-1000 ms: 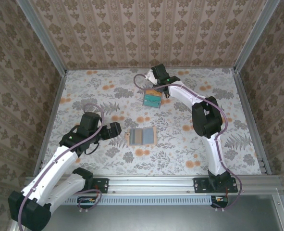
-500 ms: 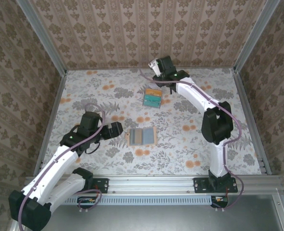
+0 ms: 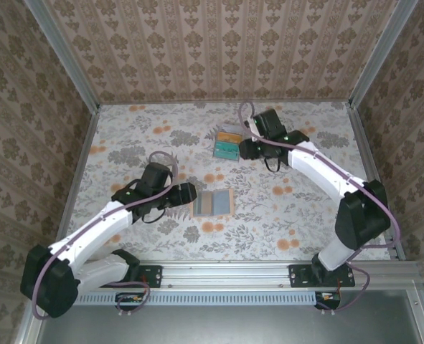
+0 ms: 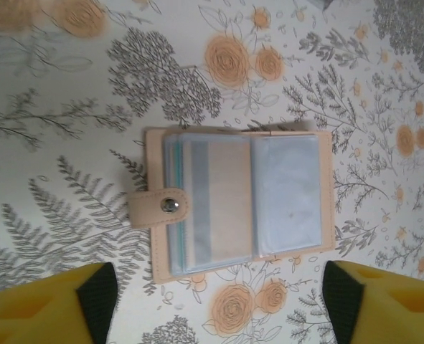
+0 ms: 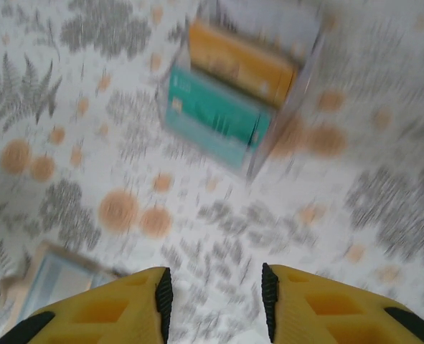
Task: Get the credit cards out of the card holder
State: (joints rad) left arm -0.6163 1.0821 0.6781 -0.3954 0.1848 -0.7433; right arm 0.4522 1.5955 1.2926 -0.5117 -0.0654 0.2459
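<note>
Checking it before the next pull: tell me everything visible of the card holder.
The card holder lies open and flat on the floral table, inner side up. Tan leather-like edging frames two pale grey-blue sleeve panels; the panel by the clasp shows a beige insert with a teal edge. A tan tab with a metal snap sticks out from that side. Nothing but the table touches it.
</note>
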